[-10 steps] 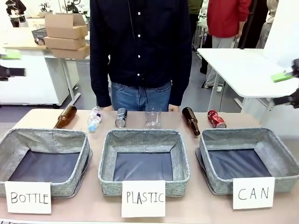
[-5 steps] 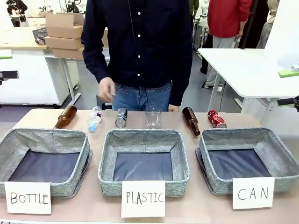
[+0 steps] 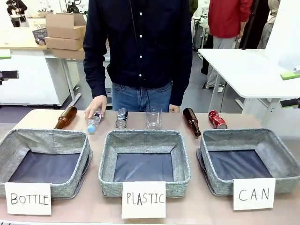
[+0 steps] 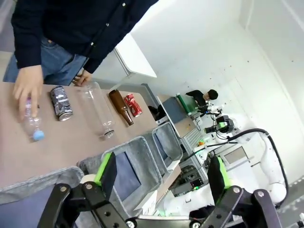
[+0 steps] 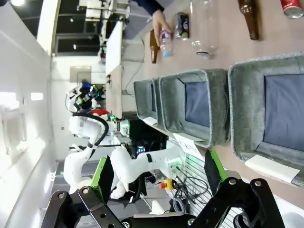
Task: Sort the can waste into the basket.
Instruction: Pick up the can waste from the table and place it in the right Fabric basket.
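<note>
Red can [image 3: 217, 119] (seemingly dented) beside basket [image 3: 236, 135].

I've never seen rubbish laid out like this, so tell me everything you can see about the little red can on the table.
The red can is a small metal drink can, red with white print and visibly dented. It lies on its side on the table, near the far edge, just behind the far wall of the basket marked "CAN". A brown glass bottle lies beside it with a gap between them. Only the tabletop touches it.
</note>
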